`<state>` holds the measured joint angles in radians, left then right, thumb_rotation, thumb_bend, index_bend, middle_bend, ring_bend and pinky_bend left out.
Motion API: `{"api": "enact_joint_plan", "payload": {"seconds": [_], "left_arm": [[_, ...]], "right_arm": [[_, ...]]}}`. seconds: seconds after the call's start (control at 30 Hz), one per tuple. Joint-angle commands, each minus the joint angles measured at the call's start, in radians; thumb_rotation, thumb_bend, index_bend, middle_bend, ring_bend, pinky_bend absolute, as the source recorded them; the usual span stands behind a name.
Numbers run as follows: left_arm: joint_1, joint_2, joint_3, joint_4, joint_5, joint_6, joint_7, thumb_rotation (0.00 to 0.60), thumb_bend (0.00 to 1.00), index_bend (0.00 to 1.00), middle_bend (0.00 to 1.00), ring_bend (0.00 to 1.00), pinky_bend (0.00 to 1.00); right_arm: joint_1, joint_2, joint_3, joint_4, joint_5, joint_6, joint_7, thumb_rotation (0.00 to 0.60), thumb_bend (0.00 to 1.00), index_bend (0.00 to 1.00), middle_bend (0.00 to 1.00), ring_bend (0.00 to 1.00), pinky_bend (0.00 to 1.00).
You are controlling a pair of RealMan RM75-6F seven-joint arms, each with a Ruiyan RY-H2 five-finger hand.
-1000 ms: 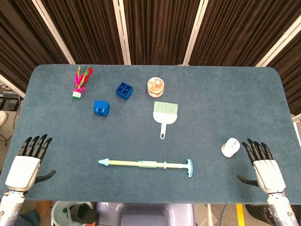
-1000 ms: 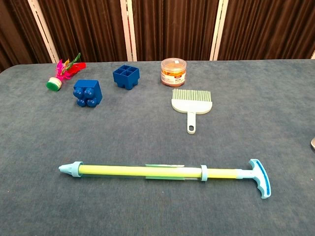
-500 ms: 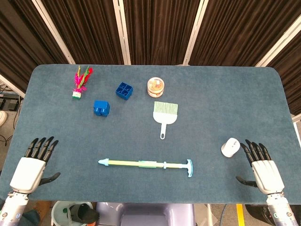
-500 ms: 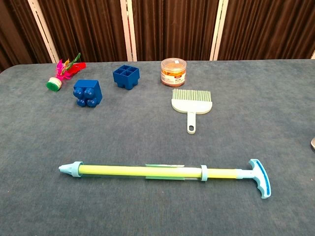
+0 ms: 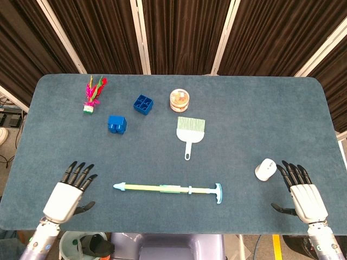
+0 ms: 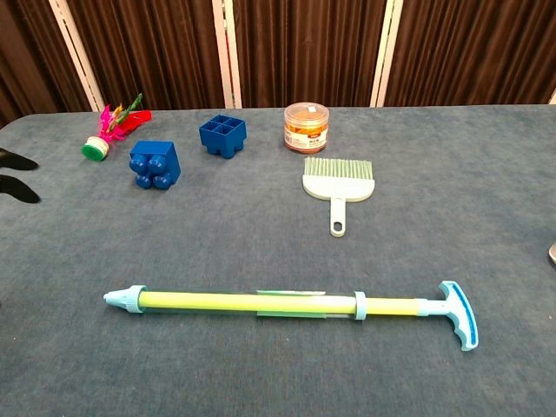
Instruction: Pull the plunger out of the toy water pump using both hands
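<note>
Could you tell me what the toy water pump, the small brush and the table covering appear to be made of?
Toy water pump: likely smooth moulded plastic; a glossy yellow-green tube with a pale blue nozzle and T-handle.
Small brush: probably matte white plastic, with fine green bristles that look synthetic.
Table covering: seemingly felt or short-pile carpet; dull blue-grey, fuzzy texture, no shine.

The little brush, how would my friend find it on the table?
Start at the blue table and look at its middle, just in front of the round orange jar. The little brush lies flat there, pale green bristles toward the jar, white handle with a hole pointing at the long yellow water pump.
</note>
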<state>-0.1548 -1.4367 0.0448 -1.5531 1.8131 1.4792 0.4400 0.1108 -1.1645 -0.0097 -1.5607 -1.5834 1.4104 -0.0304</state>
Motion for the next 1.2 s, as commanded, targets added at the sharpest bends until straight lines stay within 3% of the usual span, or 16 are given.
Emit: {"api": "enact_joint_plan", "payload": {"seconds": [0.03, 0.2, 0.67, 1.2], "left_arm": [[-0.021, -0.04, -0.012, -0.003, -0.008, -0.038, 0.039, 0.6, 0.1, 0.35, 0.13, 0.06, 0.07], [-0.058, -0.153, -0.051, 0.058, -0.024, -0.088, 0.109, 0.6, 0.17, 0.46, 0.14, 0.06, 0.07], [-0.137, -0.39, -0.053, 0.289, -0.01, -0.146, 0.096, 0.6, 0.18, 0.4, 0.12, 0.06, 0.07], [-0.18, -0.49, -0.065, 0.455, -0.028, -0.128, 0.051, 0.6, 0.28, 0.42, 0.12, 0.06, 0.07]], "right_arm": [[0.003, 0.003, 0.001, 0.0, 0.003, -0.006, 0.007, 0.6, 0.0, 0.0, 0.0, 0.0, 0.0], [0.007, 0.011, 0.007, 0.0, 0.019, -0.017, 0.023, 0.6, 0.0, 0.0, 0.0, 0.0, 0.0], [0.016, 0.028, 0.016, 0.002, 0.037, -0.033, 0.056, 0.6, 0.0, 0.0, 0.0, 0.0, 0.0], [0.018, 0.031, 0.023, 0.002, 0.056, -0.037, 0.045, 0.6, 0.0, 0.0, 0.0, 0.0, 0.0]]}}
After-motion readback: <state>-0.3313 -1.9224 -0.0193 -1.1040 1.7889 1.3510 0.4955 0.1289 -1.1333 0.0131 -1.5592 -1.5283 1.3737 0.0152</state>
